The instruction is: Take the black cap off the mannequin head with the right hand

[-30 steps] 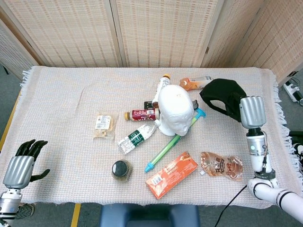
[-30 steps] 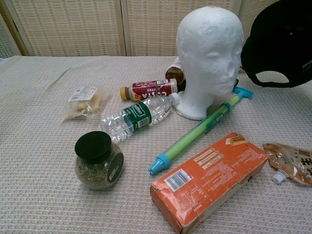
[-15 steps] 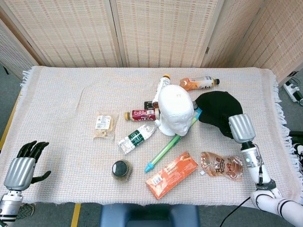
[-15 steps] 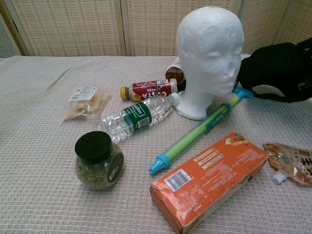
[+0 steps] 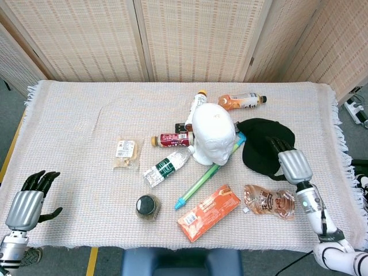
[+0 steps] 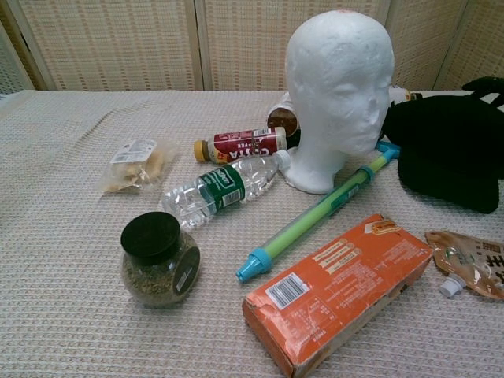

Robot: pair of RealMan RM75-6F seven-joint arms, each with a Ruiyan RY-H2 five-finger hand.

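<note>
The white mannequin head (image 5: 213, 135) (image 6: 339, 87) stands bare in the middle of the table. The black cap (image 5: 259, 152) (image 6: 441, 150) lies slumped on the cloth just to its right, off the head. My right hand (image 5: 290, 163) sits at the cap's right edge with its dark fingers (image 5: 276, 145) lying over the fabric. Black on black hides whether they still grip it. In the chest view one fingertip (image 6: 482, 83) shows above the cap. My left hand (image 5: 27, 202) hangs at the near left corner, fingers apart, holding nothing.
A green and blue tube (image 5: 202, 183), an orange box (image 5: 208, 211) and a foil pouch (image 5: 269, 201) lie near the cap. Bottles (image 5: 167, 167) (image 5: 172, 138) (image 5: 241, 101), a dark-lidded jar (image 5: 147, 206) and a snack bag (image 5: 125, 152) lie around the head.
My right hand came down and toward me with the cap. The cap went from hanging in the air to lying on the cloth beside the head. The left hand barely moved.
</note>
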